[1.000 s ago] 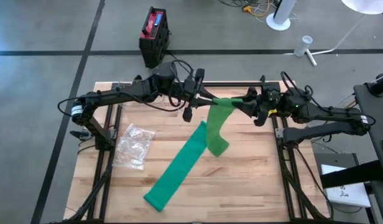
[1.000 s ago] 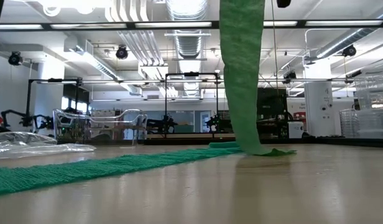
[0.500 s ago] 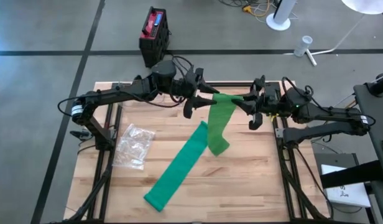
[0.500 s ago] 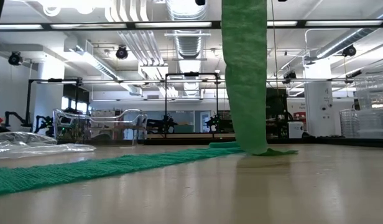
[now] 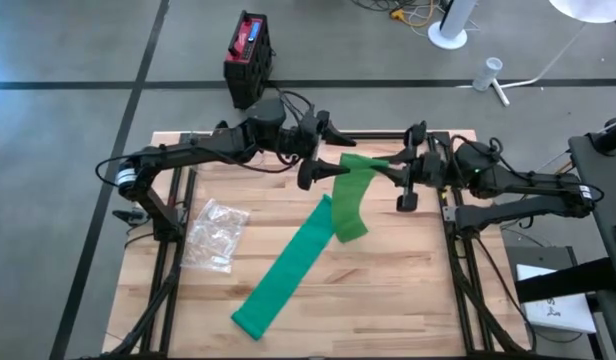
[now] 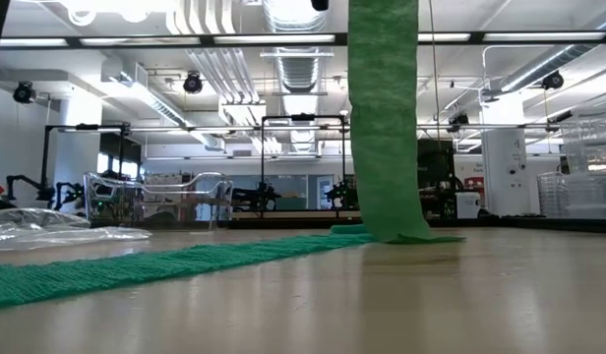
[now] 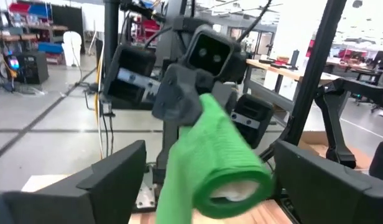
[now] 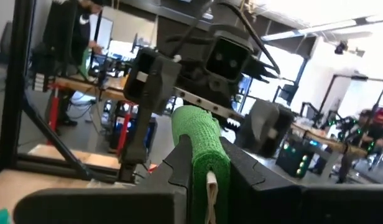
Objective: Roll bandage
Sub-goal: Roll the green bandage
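Bandage (image 5: 354,172): we see its rolled green end up high, the rest hanging to the table (image 5: 408,290).
Right claw (image 5: 400,173): pinches the bandage.
Left claw (image 5: 320,153): fingers wide apart.

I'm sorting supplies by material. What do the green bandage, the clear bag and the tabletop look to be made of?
Bandage: soft woven or crepe fabric, matte; the low view shows a ribbed texture and it drapes limply.
Bag: thin clear plastic film, glossy; it is crinkled, with bright glints.
Tabletop: light wood planks with a smooth, slightly shiny finish; seams and grain show, and the low view catches reflections.
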